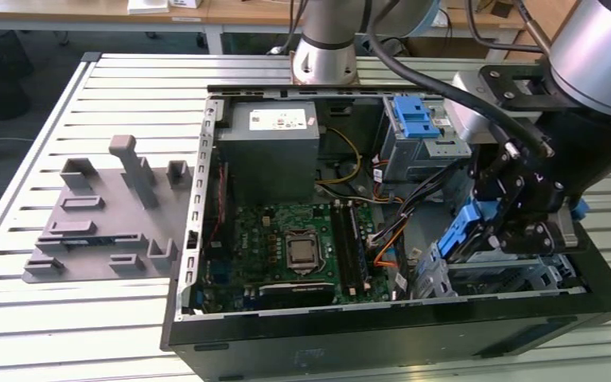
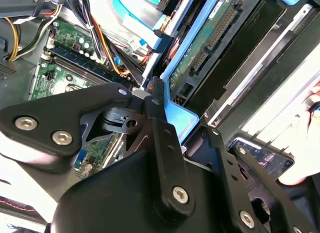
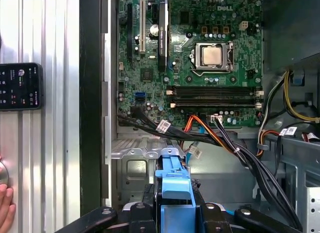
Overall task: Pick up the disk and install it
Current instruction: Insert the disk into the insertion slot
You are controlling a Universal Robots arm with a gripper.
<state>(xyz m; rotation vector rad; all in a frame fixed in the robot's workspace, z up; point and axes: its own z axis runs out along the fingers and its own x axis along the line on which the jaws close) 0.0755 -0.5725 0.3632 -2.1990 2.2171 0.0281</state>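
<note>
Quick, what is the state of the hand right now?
Hand: shut on the disk, holding it by its blue bracket inside the computer case.

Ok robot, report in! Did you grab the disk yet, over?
Gripper shut on the disk. Disk held on edge inside the computer case, above the drive cage. Black cables close alongside.

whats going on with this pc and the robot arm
A robot arm's gripper holds the disk by its blue bracket, on edge, inside the open computer case. It sits at the drive bay on the exterior view's right, beside the motherboard. A grey fixture plate lies on the table beside the case.
</note>
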